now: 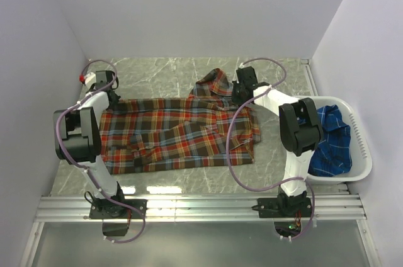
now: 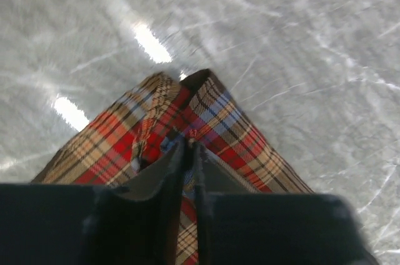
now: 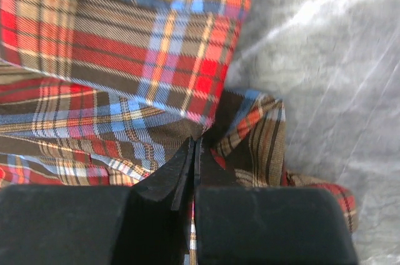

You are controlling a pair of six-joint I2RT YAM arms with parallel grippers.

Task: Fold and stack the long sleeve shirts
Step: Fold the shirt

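The red-orange plaid long sleeve shirt [image 1: 176, 135] lies spread across the marble table, its collar bunched up at the far side. My left gripper [image 1: 106, 85] sits at the shirt's far left corner. In the left wrist view its jaws [image 2: 189, 143] are pinched on a raised fold of the plaid cloth [image 2: 231, 127], with only a sliver between them. My right gripper [image 1: 242, 94] is at the collar end; its jaws [image 3: 195, 143] are shut on a fold of the same shirt [image 3: 125, 59]. The blue plaid shirt [image 1: 330, 144] lies crumpled in the basket.
A white plastic basket [image 1: 364, 147] stands at the right edge beside the right arm. White walls close in the table on three sides. An aluminium rail [image 1: 201, 207] with both arm bases runs along the near edge. Purple cables loop over both arms.
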